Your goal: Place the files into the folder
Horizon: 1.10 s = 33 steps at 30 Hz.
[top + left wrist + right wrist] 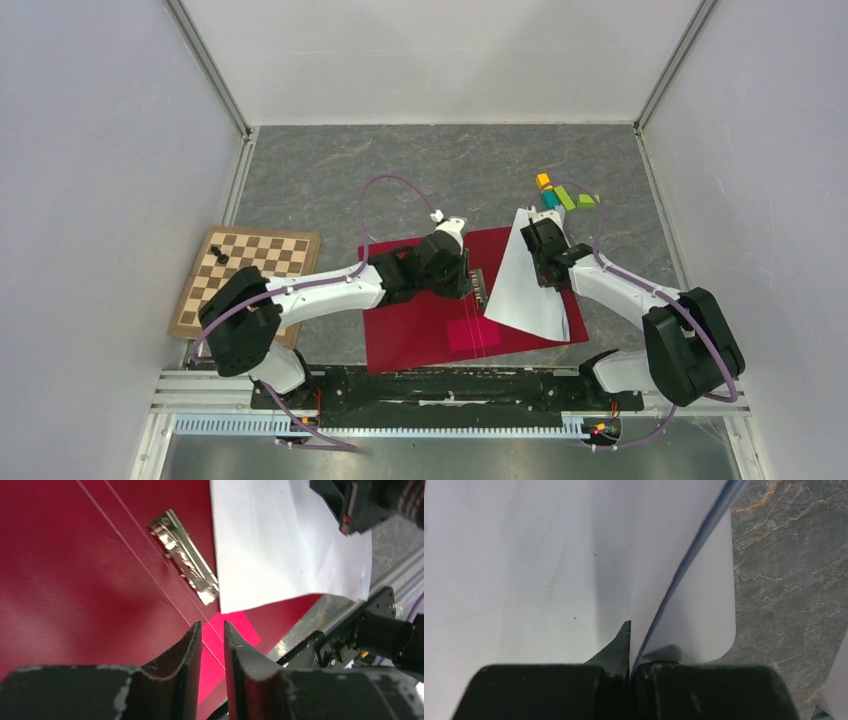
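Observation:
The crimson folder (410,335) lies open and flat on the table, its metal clip (185,555) and pink square (235,630) showing inside. My left gripper (212,623) hovers low over the folder beside the clip, jaws a narrow gap apart with nothing between them. My right gripper (630,630) is shut on the right edge of the files (525,290), white sheets held tilted up. The sheets' near end rests on the folder's right part and stops just short of its right edge. In the left wrist view the files (280,545) lie just right of the clip.
A wooden chessboard (245,280) with a black piece (221,256) lies at the left. Several coloured blocks (565,195) sit behind the right gripper. Grey walls close in the table on three sides.

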Tool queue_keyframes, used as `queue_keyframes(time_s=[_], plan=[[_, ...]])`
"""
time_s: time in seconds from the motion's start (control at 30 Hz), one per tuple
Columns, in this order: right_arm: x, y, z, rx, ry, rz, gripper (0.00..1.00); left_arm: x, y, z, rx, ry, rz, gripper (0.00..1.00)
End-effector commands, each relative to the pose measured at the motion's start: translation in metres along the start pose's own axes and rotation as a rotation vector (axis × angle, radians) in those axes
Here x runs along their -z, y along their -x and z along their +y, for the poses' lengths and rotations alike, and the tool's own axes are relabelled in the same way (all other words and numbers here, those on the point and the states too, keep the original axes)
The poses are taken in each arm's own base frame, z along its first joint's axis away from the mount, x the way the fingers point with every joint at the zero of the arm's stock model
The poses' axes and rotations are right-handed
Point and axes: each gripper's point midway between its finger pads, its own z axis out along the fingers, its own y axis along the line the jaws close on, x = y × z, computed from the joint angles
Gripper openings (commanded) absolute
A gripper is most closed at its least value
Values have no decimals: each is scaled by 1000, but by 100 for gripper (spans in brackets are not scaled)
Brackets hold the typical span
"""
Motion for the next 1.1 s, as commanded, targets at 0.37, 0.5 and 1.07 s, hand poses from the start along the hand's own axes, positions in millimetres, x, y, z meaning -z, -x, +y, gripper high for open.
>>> queue_keyframes(time_s=[0.37, 0.5, 1.07], plan=[[9, 23, -5, -20, -23, -59, 0, -41, 3, -24, -9, -43, -44, 29], [9, 21, -4, -16, -22, -58, 0, -57, 26, -9, -3, 3, -66, 29], [13, 28, 7, -16, 33, -77, 0, -92, 36, 43, -119, 223, -8, 30]])
